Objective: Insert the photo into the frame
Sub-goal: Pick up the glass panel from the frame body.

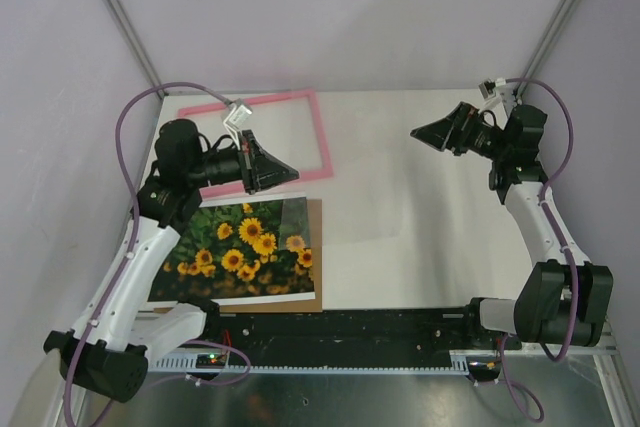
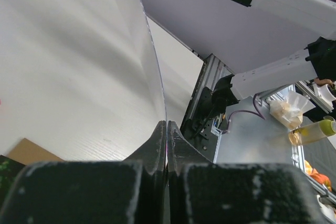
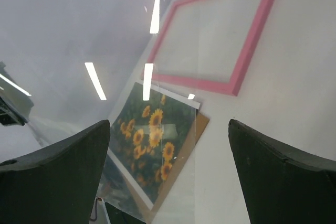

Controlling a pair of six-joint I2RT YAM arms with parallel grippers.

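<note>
Pink against the white table [image 1: 420,247], the frame [image 1: 321,142] lies flat at the far left, with bare tabletop showing through its opening. Nearer the arms, the photo [image 1: 240,252] lies face up, sunflowers showing, on a brown backing board [image 1: 316,267] whose right edge sticks out beside it. Photo and frame are near each other but apart. The left gripper [image 2: 166,129] has its fingers pressed together on the edge of a thin clear sheet [image 2: 139,30] — held tilted over the far right part of the photo. Whether the sheet's lower edge touches anything cannot be told. The right gripper [image 1: 420,135] hangs over the far right of the table, well apart from frame and photo — its fingers [image 3: 58,182] are spread wide, the table showing between them.
</note>
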